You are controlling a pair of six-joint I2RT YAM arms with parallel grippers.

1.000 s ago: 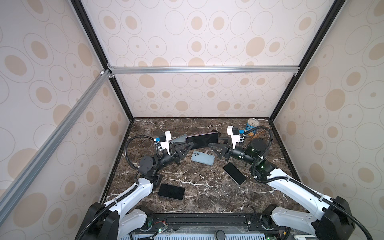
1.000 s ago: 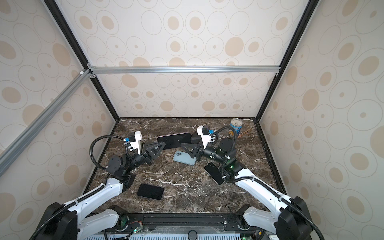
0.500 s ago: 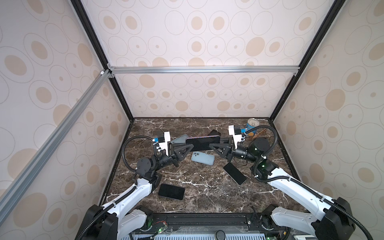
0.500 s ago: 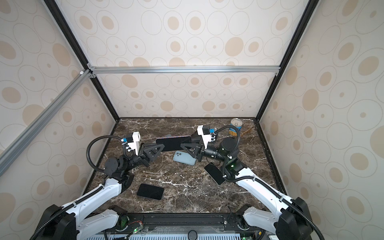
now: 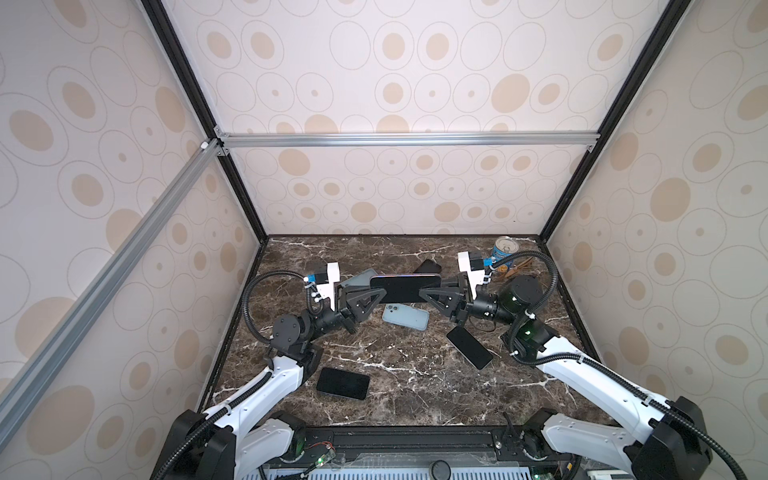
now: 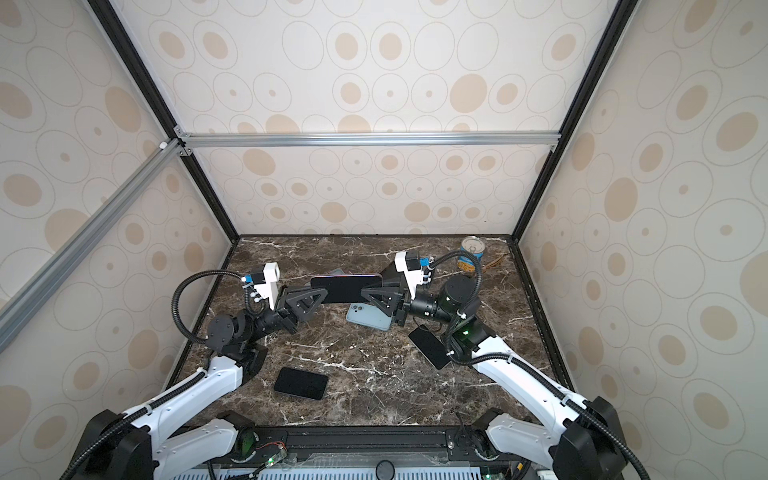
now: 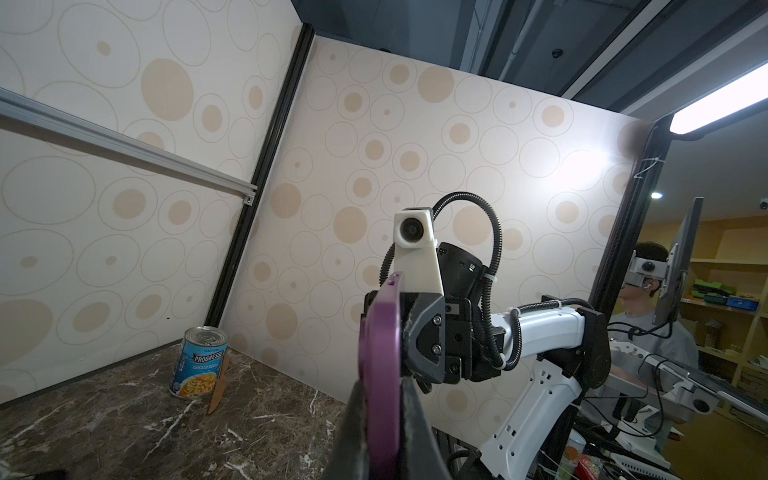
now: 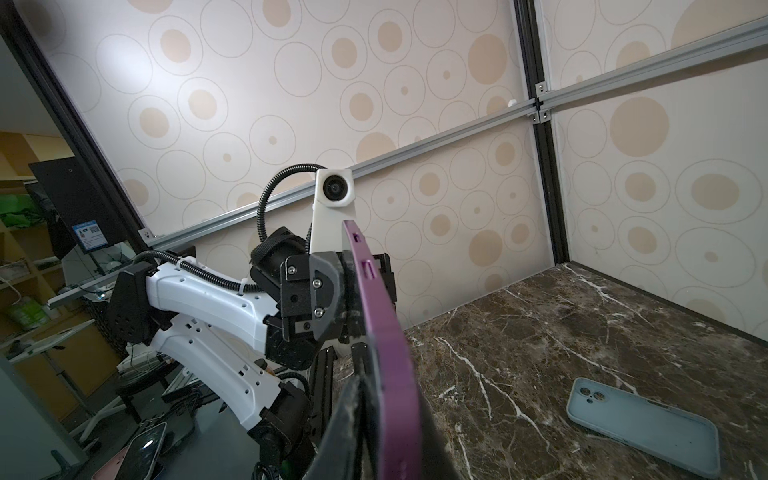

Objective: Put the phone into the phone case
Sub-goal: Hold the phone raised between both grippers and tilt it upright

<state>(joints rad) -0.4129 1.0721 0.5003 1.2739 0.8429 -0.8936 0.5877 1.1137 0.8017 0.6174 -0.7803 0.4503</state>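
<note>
While the phone (image 5: pixel 405 289) hangs level in the air nearer the robot than the pale blue phone case (image 5: pixel 405 316), we find it gripped at both short ends. The left gripper (image 5: pixel 376 293) is clenched on one end. The right gripper (image 5: pixel 427 293) has its jaws pressed against both faces of the other end, as the right wrist view confirms on the purple edge (image 8: pixel 384 332). We record both as grasping the phone.

The case lies flat on the worktop (image 5: pixel 415 374), well clear of the jaws. Its upper face shows camera rings (image 8: pixel 590 397) and no cavity that we can see, so we cannot confirm which side is open.

Other items noted:
- a black handset (image 5: pixel 469 347) lies beside the case on the right arm's side
- a dark slab (image 5: pixel 343 383) lies nearer the robot than the case
- a soup can (image 5: pixel 505 253) stands far beyond the case, in the back corner

We judge the step in hand to be a two-armed hold ahead of a handover or a descent. To do it well:
- neither arm should pull or twist against the other — the phone is rigid and would slip or strain
- one grip should let go only once the other is plainly firm
- the phone's long axis should be turned to match the case, which sits slightly askew below and beyond it
- the camera corner should go to the ringed corner
</note>
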